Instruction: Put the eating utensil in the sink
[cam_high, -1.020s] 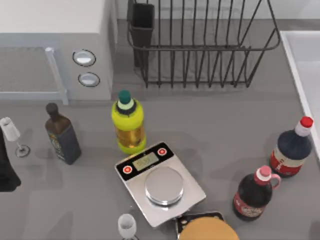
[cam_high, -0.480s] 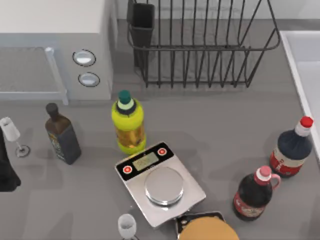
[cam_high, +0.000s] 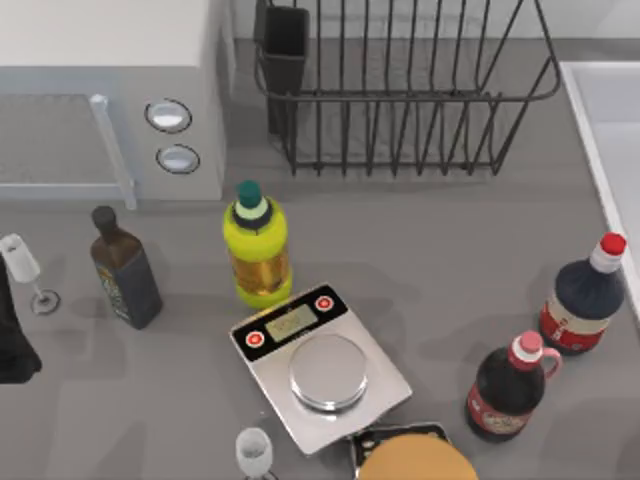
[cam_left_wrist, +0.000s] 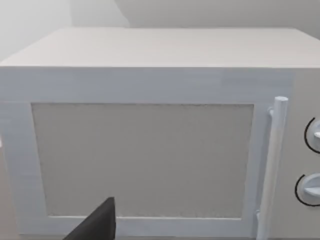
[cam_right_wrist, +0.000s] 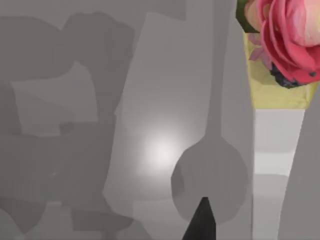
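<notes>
- The right tool (cam_right_wrist: 202, 222) pokes into the right wrist view as a dark tip. Can't tell if it's released or clenched.
- Just ahead of it is a spoon-shaped grey form (cam_right_wrist: 210, 172) flat on the counter (cam_right_wrist: 75, 125). I can't tell whether that's the utensil itself or only a shadow, so I'd confirm before closing on anything.
- A pink flower (cam_right_wrist: 290, 35) is near its thin end, so I'd come in from the round end.
- The sink (cam_high: 590, 150) runs along the counter's right edge. The red-capped bottle (cam_high: 580, 305) stands just beside its rim, so I'd carry high and release over the basin, not the rim.
- The left tool (cam_left_wrist: 97, 225) is parked facing the microwave (cam_left_wrist: 150, 125); can't tell its state either.
</notes>
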